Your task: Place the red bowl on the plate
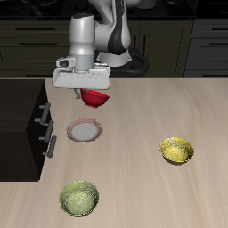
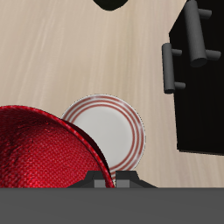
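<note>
The glossy red bowl [image 1: 93,98] hangs in the air under my gripper [image 1: 89,90], which is shut on its rim. In the wrist view the red bowl [image 2: 39,153] fills much of the picture, its ribbed inside facing the camera. The plate [image 1: 85,132], white with a reddish-brown rim, lies flat on the table below the bowl and a little nearer the front edge. The wrist view shows the plate [image 2: 114,131] partly covered by the bowl. My fingertips are mostly hidden by the gripper body.
A yellow bowl [image 1: 176,150] and a green bowl [image 1: 79,198] sit on the wooden table nearer the front. A black cabinet with handles [image 1: 22,125], also seen in the wrist view [image 2: 197,79], stands close beside the plate.
</note>
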You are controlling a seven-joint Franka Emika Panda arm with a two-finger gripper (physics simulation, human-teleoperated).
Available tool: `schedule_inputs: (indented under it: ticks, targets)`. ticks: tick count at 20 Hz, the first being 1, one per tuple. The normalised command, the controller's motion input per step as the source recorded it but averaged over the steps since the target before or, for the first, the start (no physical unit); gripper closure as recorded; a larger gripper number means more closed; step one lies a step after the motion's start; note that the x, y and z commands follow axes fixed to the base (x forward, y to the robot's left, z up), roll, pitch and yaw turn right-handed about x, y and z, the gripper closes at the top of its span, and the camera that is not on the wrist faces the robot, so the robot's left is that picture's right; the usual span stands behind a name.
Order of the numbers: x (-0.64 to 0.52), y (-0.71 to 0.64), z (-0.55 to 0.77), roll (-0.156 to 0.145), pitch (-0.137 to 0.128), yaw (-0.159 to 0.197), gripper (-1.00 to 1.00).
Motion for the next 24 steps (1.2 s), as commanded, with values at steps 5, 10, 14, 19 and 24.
schedule_inputs:
  ticks: [5, 10, 14, 19, 24]
  targets:
    - [0.07, -0.10, -0.10, -0.029, 0.009, 0.009, 1.00]
    - [0.07, -0.07, -0.08, -0.016, 0.002, 0.010, 1.00]
    - [0.12, -0.06, -0.14, -0.012, 0.024, 0.007, 1.00]
    - [0.08, 0.02, -0.06, -0.006, -0.010, 0.025, 1.00]
    - [0.10, 0.06, -0.13, 0.008, 0.025, 0.008, 1.00]
